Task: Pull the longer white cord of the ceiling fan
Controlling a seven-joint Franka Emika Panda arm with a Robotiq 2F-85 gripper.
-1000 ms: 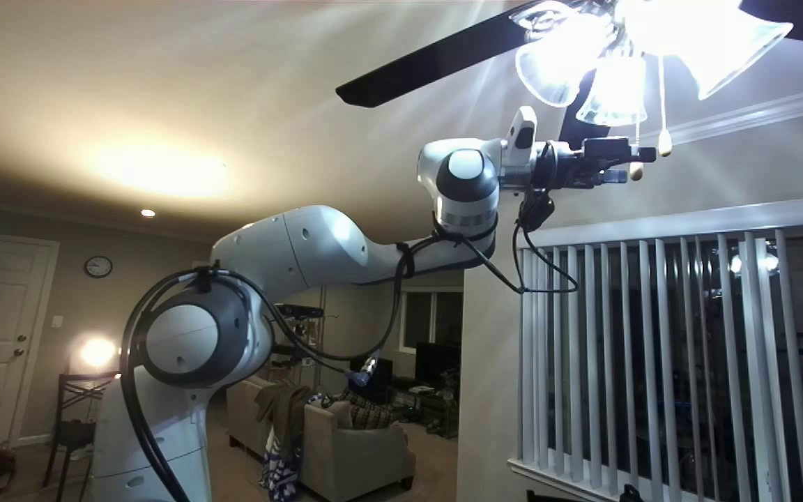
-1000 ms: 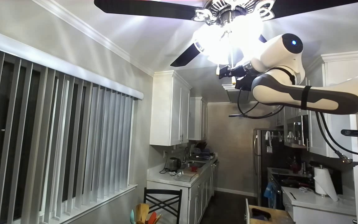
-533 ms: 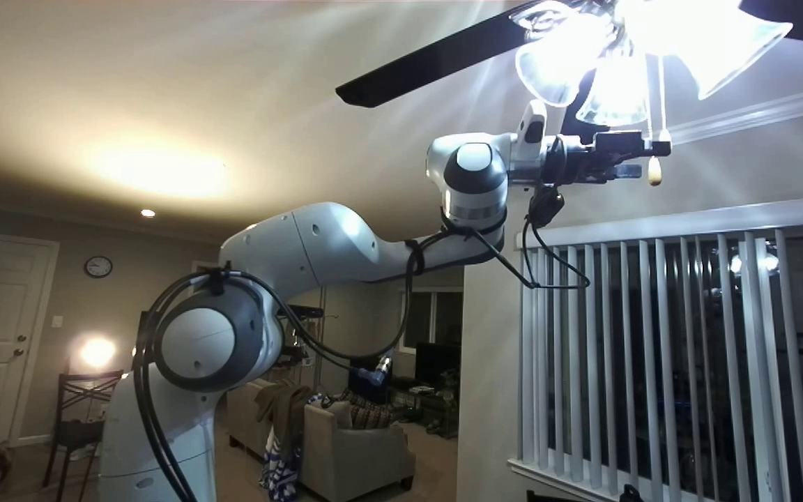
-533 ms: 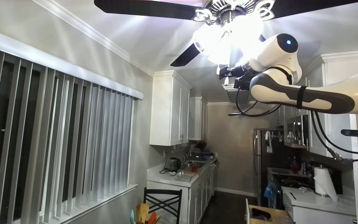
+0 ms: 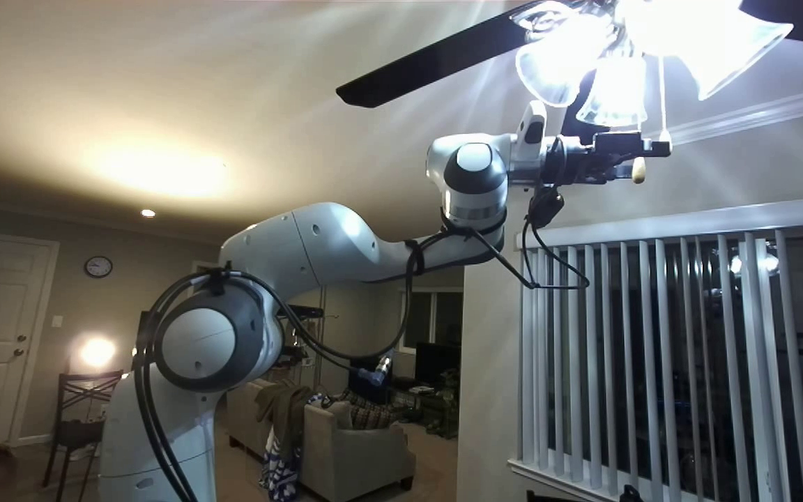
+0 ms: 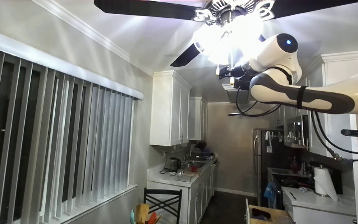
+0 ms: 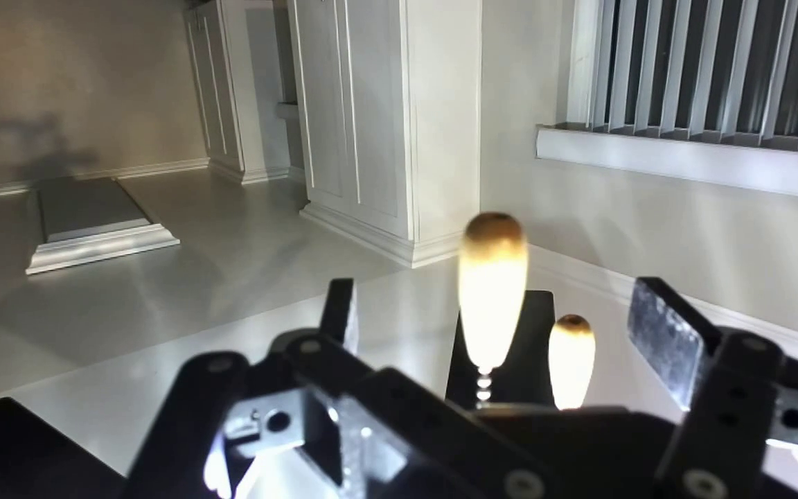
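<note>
Your hand [image 7: 499, 315] is released — the two fingers [image 7: 663, 339] are spread wide apart. The longer white cord [image 5: 638, 171] hangs down from the ceiling fan [image 6: 227, 17], and you have it right at the finger end of the hand. In the wrist view, where up and down are swapped, its pale knob [image 7: 493, 298] stands between the fingers, with a gap showing on either side. In both exterior views the knob shows low and close beside the fingers, with part of the cord above it hidden by the hand. You can't tell from these whether the cord touches the hand anywhere.

The shorter white cord [image 6: 218, 70] hangs near the longer one. Its knob is just beside the fingertips in both exterior views, and in the wrist view it shows smaller, to the right of the longer cord's knob. Above your hand the glass shades [image 5: 614, 90] glare white — and a dark blade [image 5: 433, 65] slants above your arm [image 5: 332, 240].
</note>
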